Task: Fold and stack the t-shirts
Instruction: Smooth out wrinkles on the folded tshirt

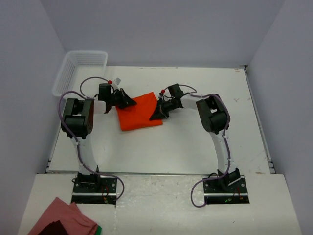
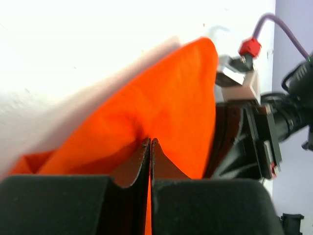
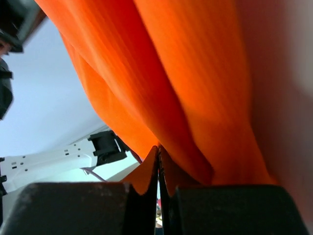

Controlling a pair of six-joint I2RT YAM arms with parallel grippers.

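White worktop (image 1: 161,147) between pale walls, with a white basket (image 1: 80,71) at the far left corner. The t-shirt (image 1: 139,113) sits mid-worktop, well apart from every edge. My left jaws and right jaws are both pinched on it.

**Colours on the table**

A plain orange-red thin-fabric t-shirt (image 1: 139,113) is shown in 1 unbroken colour. The left gripper (image 1: 128,102) and right gripper (image 1: 157,113) are coloured black, and purple cables (image 1: 192,195) are trailed along the 2 arms. The flat table top (image 1: 161,152) is seen as white, like the plastic mesh basket (image 1: 78,68). A dusty-pink cloth (image 1: 63,220) is marked by a dark patch.
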